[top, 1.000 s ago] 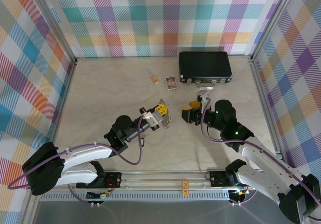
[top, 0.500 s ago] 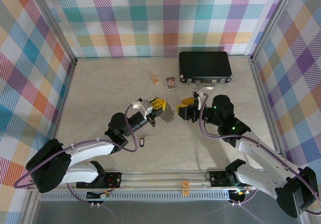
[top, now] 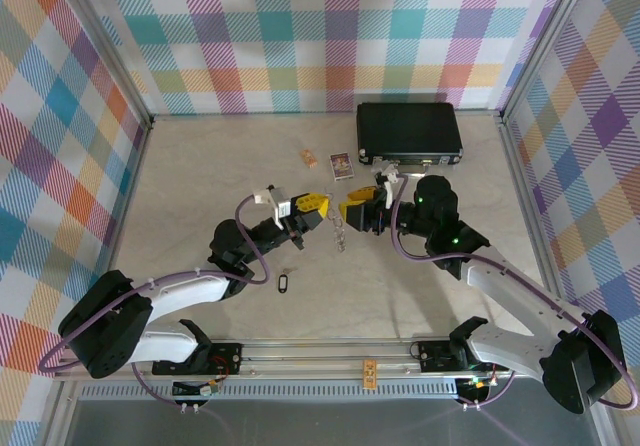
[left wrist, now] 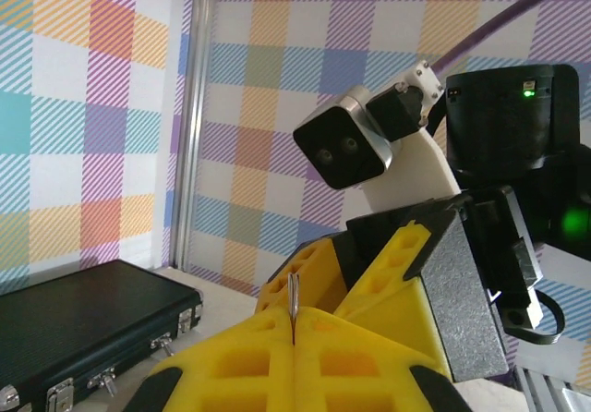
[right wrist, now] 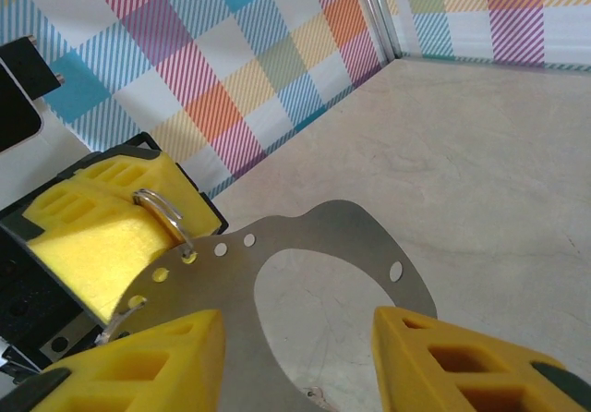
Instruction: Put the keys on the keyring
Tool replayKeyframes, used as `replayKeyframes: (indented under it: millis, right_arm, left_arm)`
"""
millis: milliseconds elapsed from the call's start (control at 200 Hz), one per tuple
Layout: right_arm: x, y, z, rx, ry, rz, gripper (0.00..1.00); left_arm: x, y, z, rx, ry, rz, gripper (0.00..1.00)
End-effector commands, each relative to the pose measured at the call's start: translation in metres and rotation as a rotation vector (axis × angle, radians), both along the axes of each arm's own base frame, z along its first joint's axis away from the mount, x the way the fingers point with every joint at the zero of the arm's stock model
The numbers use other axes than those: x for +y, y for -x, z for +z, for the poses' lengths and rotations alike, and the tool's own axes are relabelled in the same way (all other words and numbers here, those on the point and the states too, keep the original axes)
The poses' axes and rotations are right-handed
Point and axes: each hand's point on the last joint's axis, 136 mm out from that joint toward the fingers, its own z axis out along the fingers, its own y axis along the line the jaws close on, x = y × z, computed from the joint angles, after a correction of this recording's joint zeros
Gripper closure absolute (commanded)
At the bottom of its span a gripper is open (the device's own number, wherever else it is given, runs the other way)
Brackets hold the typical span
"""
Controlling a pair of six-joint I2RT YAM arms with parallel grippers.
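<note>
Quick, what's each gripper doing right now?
Left gripper: closed on the keyring, with a flat metal plate hanging from it.
Right gripper: open, gripping nothing.

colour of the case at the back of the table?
The case is black with metal latches; the top external view shows it best.

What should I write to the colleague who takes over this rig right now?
Left gripper: shut on the keyring.
Right gripper: jaws apart on either side of the perforated metal plate; a firm grip cannot be confirmed.
Done: the keyring meets one small hole of the plate; whether it is fully threaded is unclear.
Left: confirm the threading. A small dark loop lies on the table near the left arm, untouched.
</note>
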Motion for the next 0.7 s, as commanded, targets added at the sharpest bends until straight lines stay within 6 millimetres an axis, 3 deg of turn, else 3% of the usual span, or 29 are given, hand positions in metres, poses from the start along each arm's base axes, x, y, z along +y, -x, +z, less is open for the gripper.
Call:
replayKeyframes:
  millis: [0, 155, 440, 695]
  right_arm:
    - [0.0, 0.0, 0.027, -0.089, -0.032, 0.001, 0.55]
    - [0.006, 0.007, 0.026, -0.08, -0.034, 0.061, 0.57]
    - [0.012, 0.025, 0.047, -0.136, -0.098, 0.166, 0.62]
    - [0.017, 0.025, 0.052, -0.134, -0.123, 0.203, 0.7]
  left_arm:
    - [0.005, 0.009, 0.035, -0.071, 0.084, -0.056, 1.0]
    - [0.0, 0.009, 0.034, -0.051, 0.086, -0.097, 1.0]
    - [-0.003, 0.008, 0.033, -0.033, 0.087, -0.117, 1.0]
    - [-0.004, 0.011, 0.032, -0.02, 0.086, -0.141, 1.0]
